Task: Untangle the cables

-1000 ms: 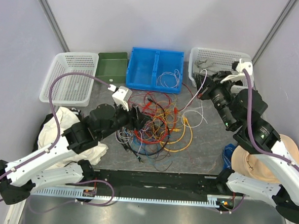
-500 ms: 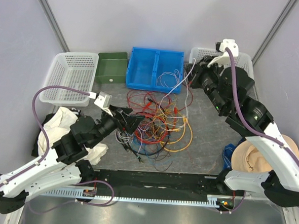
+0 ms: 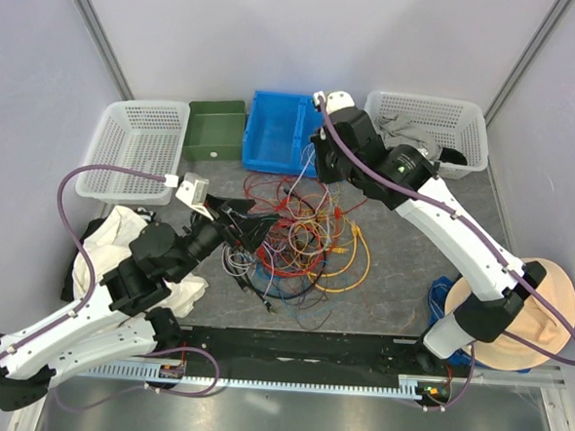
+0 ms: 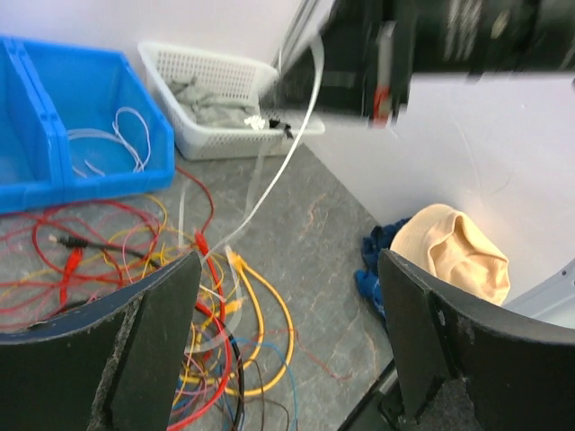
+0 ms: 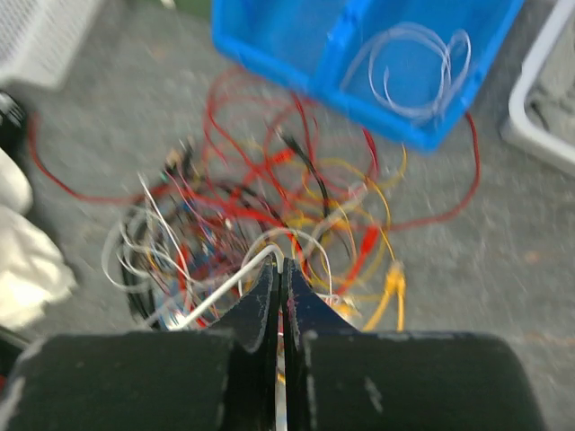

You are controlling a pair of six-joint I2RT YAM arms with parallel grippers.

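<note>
The cables [image 3: 296, 240] lie in a tangled pile of red, orange, yellow, white, blue and black wires at the table's middle. They also show in the left wrist view [image 4: 135, 260] and the right wrist view [image 5: 260, 206]. My right gripper [image 3: 315, 168] hangs above the pile's far edge by the blue bin. Its jaws [image 5: 280, 267] are shut on a white cable [image 5: 225, 289], which hangs slack to the pile [image 4: 269, 175]. My left gripper [image 3: 253, 223] is open and empty, above the pile's left side [image 4: 287, 332].
A blue bin [image 3: 273, 132] at the back holds a white wire coil [image 4: 126, 135]. A green bin [image 3: 215, 128] and a white basket [image 3: 135, 148] stand at back left, a basket with grey cloth [image 3: 430, 122] at back right. A hat [image 3: 516, 308] and a white cloth [image 3: 120, 235] lie near the front.
My right arm has swung left from the right basket to above the pile by the blue bin, carrying the white cable. My left gripper rose a little and opened wider.
</note>
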